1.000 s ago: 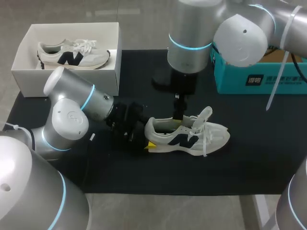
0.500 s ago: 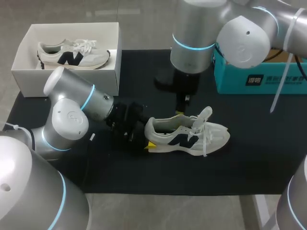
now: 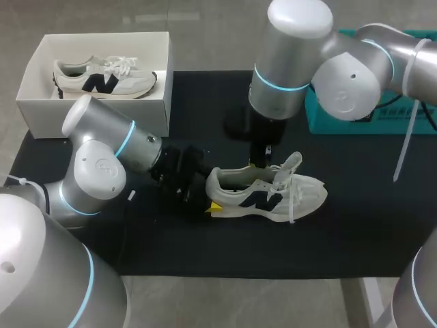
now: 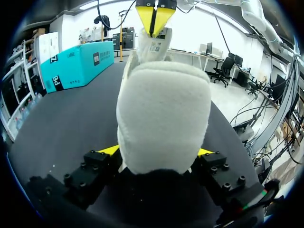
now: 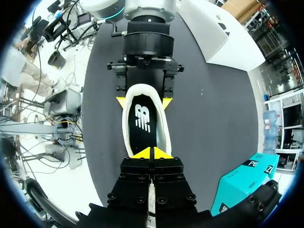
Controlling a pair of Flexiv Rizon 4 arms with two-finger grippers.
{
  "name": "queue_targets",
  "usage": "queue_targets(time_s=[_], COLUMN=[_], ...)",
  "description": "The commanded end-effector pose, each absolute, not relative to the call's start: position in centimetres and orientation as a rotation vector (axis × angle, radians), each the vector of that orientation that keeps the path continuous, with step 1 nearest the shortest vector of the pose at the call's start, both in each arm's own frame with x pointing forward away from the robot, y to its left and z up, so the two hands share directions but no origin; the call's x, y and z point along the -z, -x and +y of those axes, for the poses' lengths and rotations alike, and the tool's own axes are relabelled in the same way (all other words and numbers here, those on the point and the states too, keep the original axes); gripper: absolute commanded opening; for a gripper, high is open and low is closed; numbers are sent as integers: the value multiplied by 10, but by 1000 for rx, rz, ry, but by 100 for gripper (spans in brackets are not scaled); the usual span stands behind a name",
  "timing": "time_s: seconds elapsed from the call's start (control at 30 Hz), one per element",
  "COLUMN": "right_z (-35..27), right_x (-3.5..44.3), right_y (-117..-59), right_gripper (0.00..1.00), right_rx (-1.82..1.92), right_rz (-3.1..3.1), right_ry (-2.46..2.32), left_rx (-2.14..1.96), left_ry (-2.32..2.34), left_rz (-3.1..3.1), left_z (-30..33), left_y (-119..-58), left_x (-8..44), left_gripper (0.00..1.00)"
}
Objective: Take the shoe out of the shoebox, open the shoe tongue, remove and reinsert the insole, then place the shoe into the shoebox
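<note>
- My left end effector is clamped on the heel of the shoe, one finger on each side.
- The shoe stands upright on the black counter, toe toward my right.
- My right end effector hangs over the shoe's opening with its tips pressed together. I cannot tell whether they pinch anything.
- The dark insole lies inside the shoe.
- The white shoebox sits at the far left corner, well apart, with a second shoe in it.
</note>
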State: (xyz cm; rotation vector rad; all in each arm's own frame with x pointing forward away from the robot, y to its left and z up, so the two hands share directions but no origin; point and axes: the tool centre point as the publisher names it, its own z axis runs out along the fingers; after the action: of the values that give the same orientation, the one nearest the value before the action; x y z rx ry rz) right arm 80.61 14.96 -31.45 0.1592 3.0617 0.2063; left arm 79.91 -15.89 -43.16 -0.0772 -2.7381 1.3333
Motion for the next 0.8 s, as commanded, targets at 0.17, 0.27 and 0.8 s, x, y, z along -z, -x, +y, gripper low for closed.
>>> queue_targets(time_s=[0.17, 0.27, 0.8], right_z=[160, 161, 147], right_x=[344, 353, 378], right_y=[-818, -818, -784], right_gripper=[0, 0, 0], right_rx=[-141, -124, -133], right_rz=[3072, 3082, 3157], right_ry=[-84, -68, -129], left_rx=[-1329, -1329, -1329], left_ry=[78, 78, 78], left_rz=[-2738, -2738, -2738], left_z=[-159, -159, -159], left_y=[-800, -800, -800], left_x=[434, 434, 434], left_gripper=[0, 0, 0])
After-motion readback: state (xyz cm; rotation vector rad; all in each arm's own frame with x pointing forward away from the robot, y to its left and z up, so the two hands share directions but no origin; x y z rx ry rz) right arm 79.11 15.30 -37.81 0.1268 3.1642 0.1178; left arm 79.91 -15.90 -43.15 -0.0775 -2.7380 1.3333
